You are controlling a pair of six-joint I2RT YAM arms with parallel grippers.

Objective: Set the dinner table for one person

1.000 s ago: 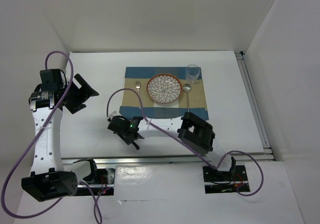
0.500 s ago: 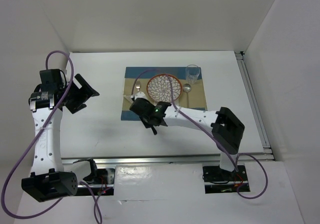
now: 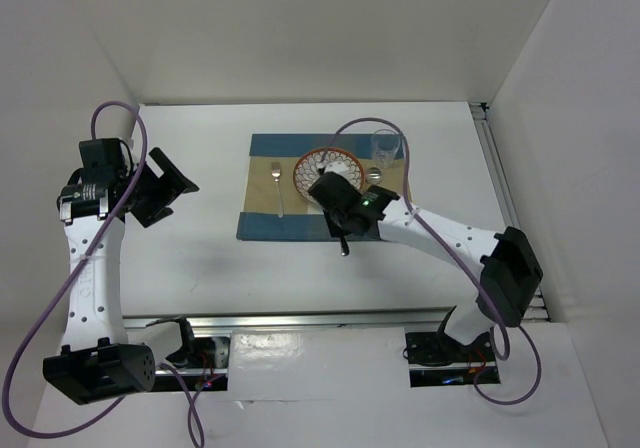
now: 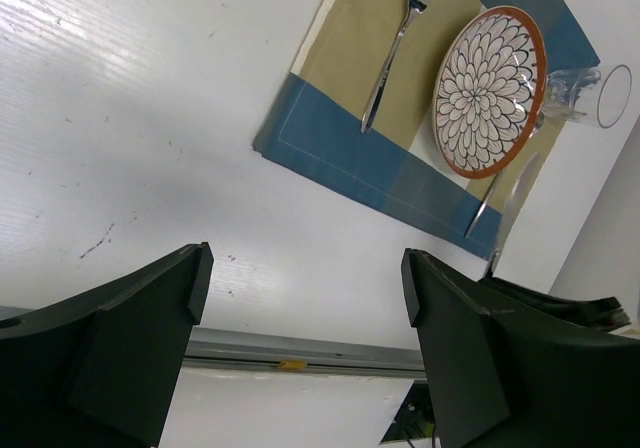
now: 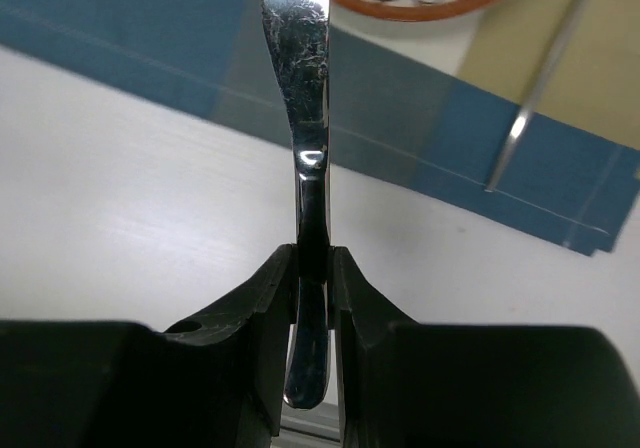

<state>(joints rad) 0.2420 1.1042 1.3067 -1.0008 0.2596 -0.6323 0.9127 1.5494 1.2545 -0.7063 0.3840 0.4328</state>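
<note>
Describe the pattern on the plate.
The plate has a black-outlined petal pattern on white, ringed by an orange-brown rim; the left wrist view shows it best.

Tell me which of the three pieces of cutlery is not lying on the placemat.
The knife-like piece clamped in the right hand. The fork lies left of the plate and the spoon right of it, both flat on the placemat.

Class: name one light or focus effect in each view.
Top view: soft shadow on the table. Left wrist view: streaky sheen top left, left fingers dark. Right wrist view: glint on the utensil in the right gripper, placemat soft.
</note>
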